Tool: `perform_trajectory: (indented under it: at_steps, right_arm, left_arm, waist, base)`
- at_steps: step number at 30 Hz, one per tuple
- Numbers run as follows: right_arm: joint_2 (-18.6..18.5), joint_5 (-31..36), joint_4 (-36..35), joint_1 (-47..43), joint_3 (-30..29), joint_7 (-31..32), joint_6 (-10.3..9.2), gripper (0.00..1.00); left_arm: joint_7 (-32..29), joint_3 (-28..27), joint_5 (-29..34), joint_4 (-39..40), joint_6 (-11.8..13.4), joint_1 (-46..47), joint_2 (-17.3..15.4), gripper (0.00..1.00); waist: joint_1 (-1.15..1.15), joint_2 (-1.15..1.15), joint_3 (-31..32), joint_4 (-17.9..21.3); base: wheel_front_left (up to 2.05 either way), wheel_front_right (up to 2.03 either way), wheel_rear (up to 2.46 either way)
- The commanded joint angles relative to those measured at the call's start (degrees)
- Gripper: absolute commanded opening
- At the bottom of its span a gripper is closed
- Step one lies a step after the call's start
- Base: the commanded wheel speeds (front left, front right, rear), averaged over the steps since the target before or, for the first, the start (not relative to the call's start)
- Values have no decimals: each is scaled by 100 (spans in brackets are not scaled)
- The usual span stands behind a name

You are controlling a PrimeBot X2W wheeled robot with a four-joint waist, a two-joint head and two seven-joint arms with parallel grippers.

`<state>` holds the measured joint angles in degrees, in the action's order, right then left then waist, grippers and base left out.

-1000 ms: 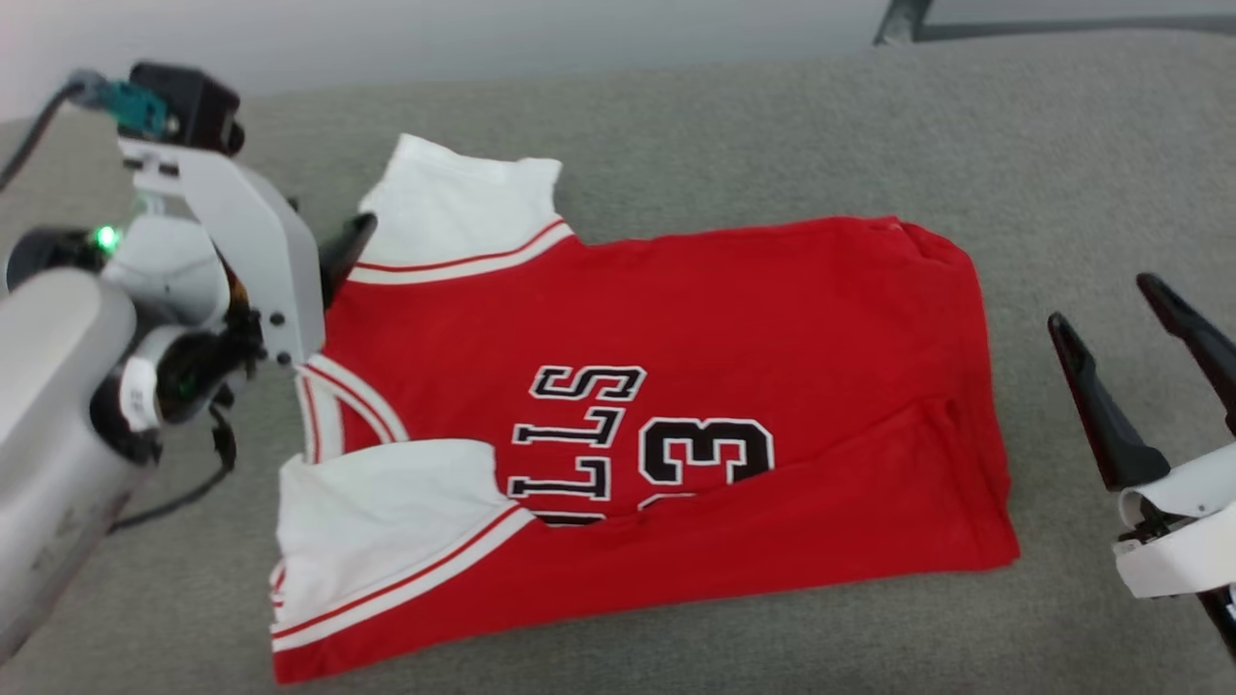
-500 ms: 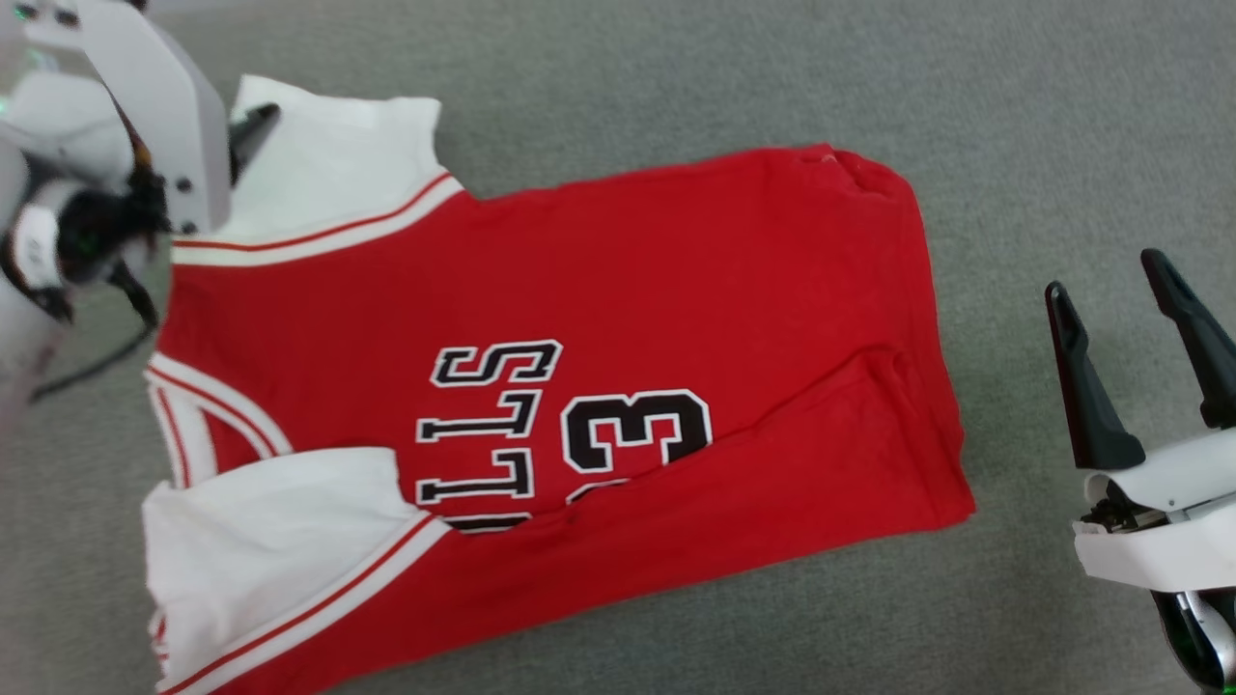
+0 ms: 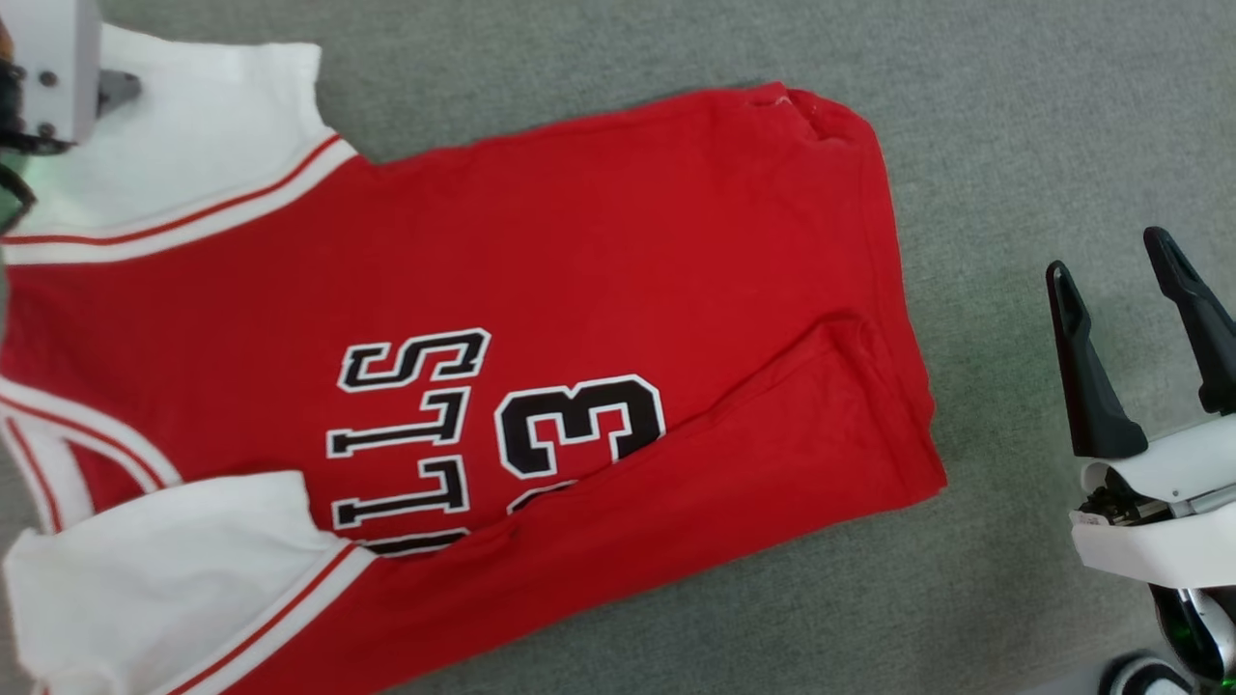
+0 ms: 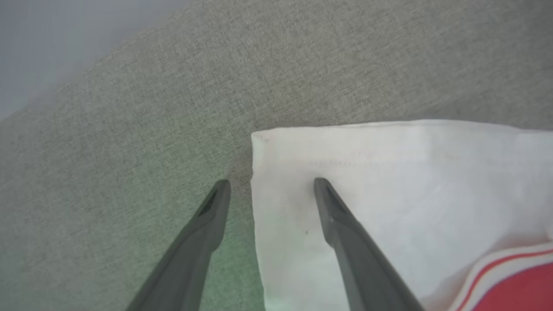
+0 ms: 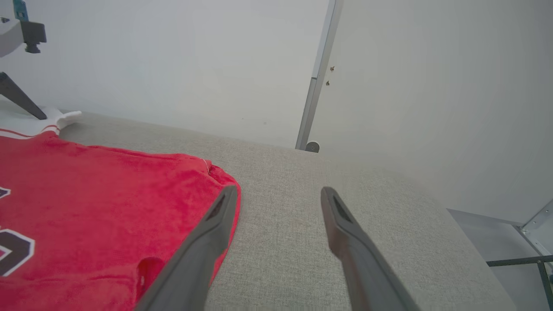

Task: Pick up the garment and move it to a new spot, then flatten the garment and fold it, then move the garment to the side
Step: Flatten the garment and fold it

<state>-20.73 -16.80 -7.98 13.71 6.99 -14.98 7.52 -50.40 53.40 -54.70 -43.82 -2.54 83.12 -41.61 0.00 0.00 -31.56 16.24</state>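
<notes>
The garment (image 3: 541,251) is a red jersey T-shirt with white sleeves and black print, lying flat on the grey padded surface (image 3: 1014,116). Its near long edge is folded over part of the print. In the left wrist view my left gripper (image 4: 271,182) is open and straddles the edge of the far white sleeve (image 4: 389,181), one finger over the cloth and the other over the grey surface. My left wrist (image 3: 48,68) shows at the head view's top left. My right gripper (image 3: 1109,253) stands open to the right of the hem, holding nothing. In the right wrist view the right gripper (image 5: 280,190) is beside the hem corner (image 5: 216,172).
The grey surface (image 5: 345,181) ends at a pale wall behind, where a metal post (image 5: 317,73) stands. Its right edge drops off to the floor (image 5: 488,224). A dark round part of the robot's base (image 3: 1139,676) shows at the head view's bottom right.
The head camera has tilted, so the whole picture has shifted up and to the left and the garment looks larger. Both grippers stay open. My left gripper remains at the far white sleeve.
</notes>
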Motion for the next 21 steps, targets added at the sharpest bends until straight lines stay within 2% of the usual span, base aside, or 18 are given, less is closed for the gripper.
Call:
perform_trajectory:
  at_steps: [1, 8, 9, 11, 16, 21]
  right_arm:
    - [25, -21, -24, 80, 16, -24, -6, 100]
    - [1, -73, -40, 126, -8, -25, -6, 100]
    - [3, -73, -43, 120, -11, -25, -6, 100]
    - [4, -81, -29, 115, -9, -25, -6, 100]
    - [-51, -111, 22, 200, 2, -18, -6, 100]
    - [-163, -229, 17, 331, 56, 32, -6, 100]
  left_arm:
    - [-130, 37, 41, -112, -43, 127, 35, 100]
    - [-630, 174, 17, -567, -62, 333, 297, 98]
    - [-692, 171, -19, -636, -26, 337, 335, 71]
    - [-796, 199, -37, -723, -7, 317, 406, 0]
    - [-1135, 196, -166, -904, 161, 289, 529, 0]
    - [-1180, 201, -149, -850, 254, 369, 631, 0]
  waist:
    - [0, 0, -154, 132]
    - [0, 0, -302, 143]
    - [0, 0, -314, 138]
    - [0, 0, -333, 116]
    - [0, 0, -329, 42]
    - [0, 0, -287, -33]
  base:
    - [0, 0, 0]
    - [0, 0, 0]
    - [0, 0, 0]
    - [0, 0, 0]
    - [0, 0, 0]
    - [0, 0, 0]
